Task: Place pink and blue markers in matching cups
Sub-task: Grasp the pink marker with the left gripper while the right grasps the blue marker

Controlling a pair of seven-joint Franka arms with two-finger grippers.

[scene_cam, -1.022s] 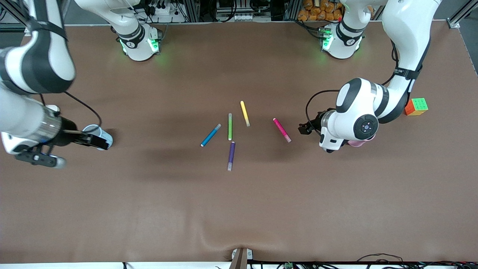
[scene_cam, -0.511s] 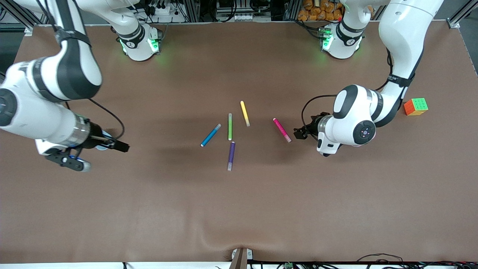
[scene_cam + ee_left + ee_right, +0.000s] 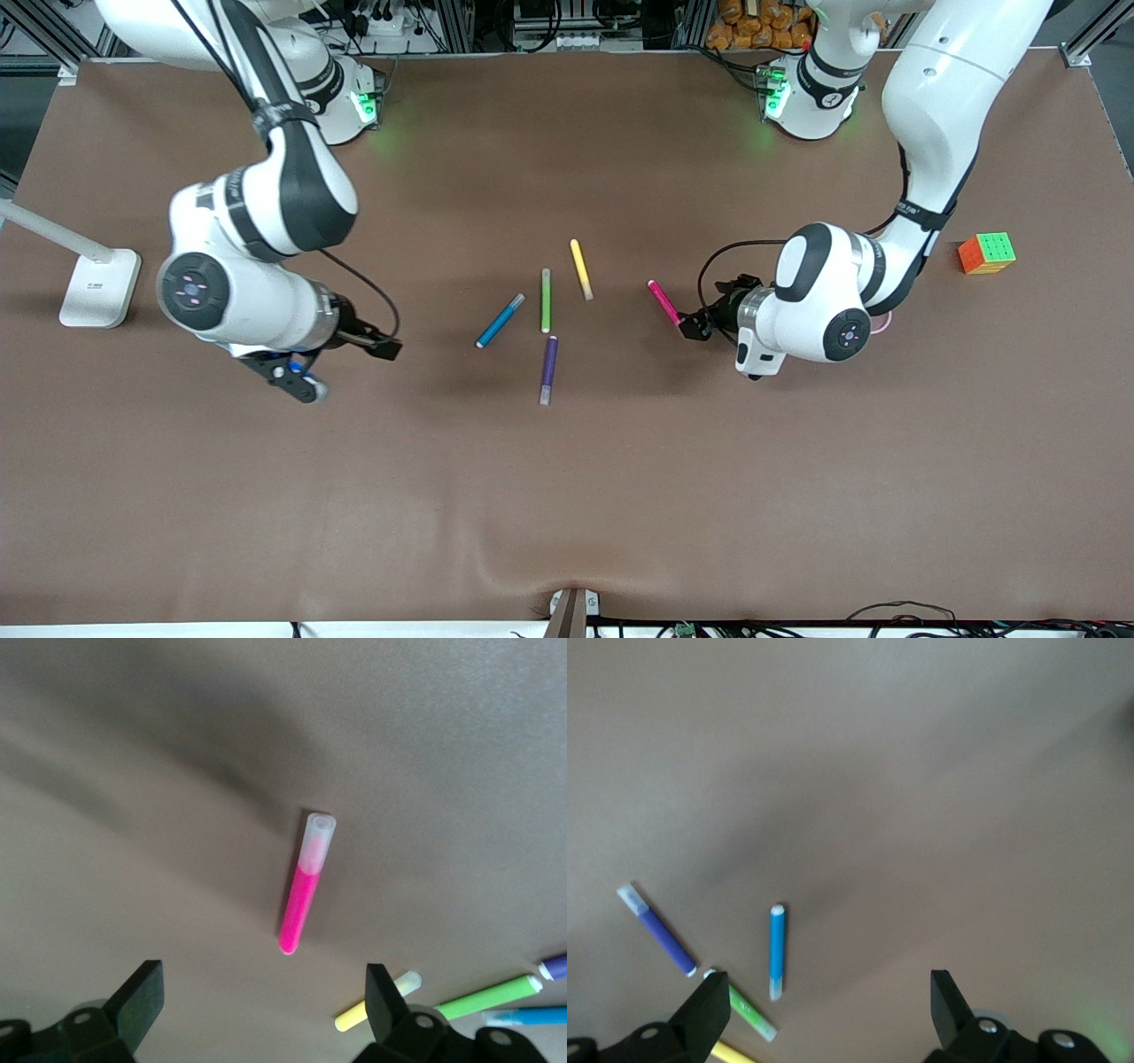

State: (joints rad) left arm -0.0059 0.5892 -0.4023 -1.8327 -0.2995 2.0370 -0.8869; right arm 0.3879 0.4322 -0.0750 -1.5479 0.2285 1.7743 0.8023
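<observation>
Both arms swung inward: left gripper (image 3: pixel 694 325) (open) over pink marker (image 3: pixel 663 302).

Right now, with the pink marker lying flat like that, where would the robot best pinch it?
Probably mid-barrel, from straight above. The pink marker lies flat and alone on the table, so fingers fit on both long sides. The open left tool is over its pale cap end; the middle balances better.

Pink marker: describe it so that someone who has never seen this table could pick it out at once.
Five markers lie loose in the middle of the brown table. The pink marker lies apart from the other four, toward the left arm's end, with the open left gripper over its capped end. It is the only magenta one; the blue marker, green marker, yellow marker and purple marker cluster together.
</observation>
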